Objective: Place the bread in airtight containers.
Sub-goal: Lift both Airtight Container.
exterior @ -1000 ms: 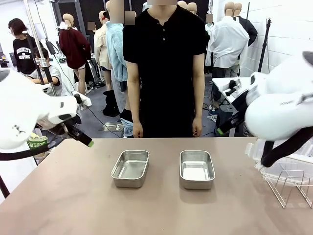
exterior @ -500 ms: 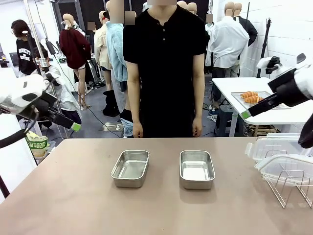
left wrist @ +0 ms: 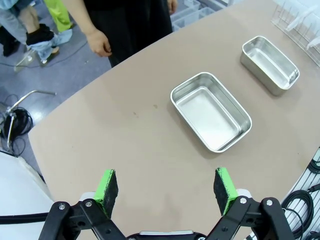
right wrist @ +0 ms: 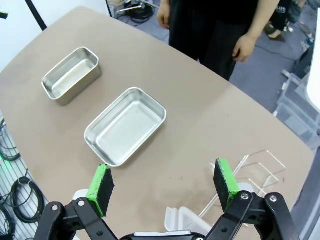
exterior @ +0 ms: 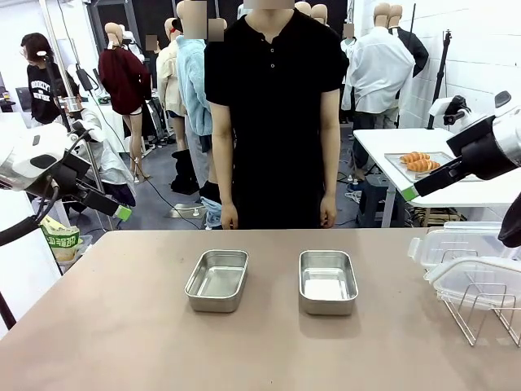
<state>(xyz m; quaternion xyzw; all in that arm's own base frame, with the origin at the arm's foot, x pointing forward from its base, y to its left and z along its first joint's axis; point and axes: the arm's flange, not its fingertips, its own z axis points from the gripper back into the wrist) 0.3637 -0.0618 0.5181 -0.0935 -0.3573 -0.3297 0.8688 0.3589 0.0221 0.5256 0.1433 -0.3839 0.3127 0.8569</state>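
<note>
Left hand (exterior: 122, 213): mid-left of the front view, raised off the bench's (exterior: 122, 326) left corner. In its wrist view (left wrist: 165, 187) the green fingers stand released, wide apart, with nothing between them.
Left tin (exterior: 217, 280): centre-left on the bench. It is shiny steel with rounded corners, lidless and bare inside (left wrist: 211, 111).
Person (exterior: 273, 122): upper centre, standing at the bench's far edge with arms hanging.
Right tin (exterior: 327, 282): centre-right, beside its twin but apart from it. It looks the same and is bare inside (right wrist: 125, 126).
Right hand (exterior: 409, 193): upper right, raised above the bench. Its fingers are spread and grasp nothing (right wrist: 162, 187).
Bread (exterior: 419, 161): upper right, glossy orange-brown rolls lying on a flat tray (exterior: 399, 169) on a white side table (exterior: 383, 147) behind the bench.
Lids (exterior: 456, 244): right edge, clear plastic with white rims, resting at a wire rack (exterior: 480, 314).
</note>
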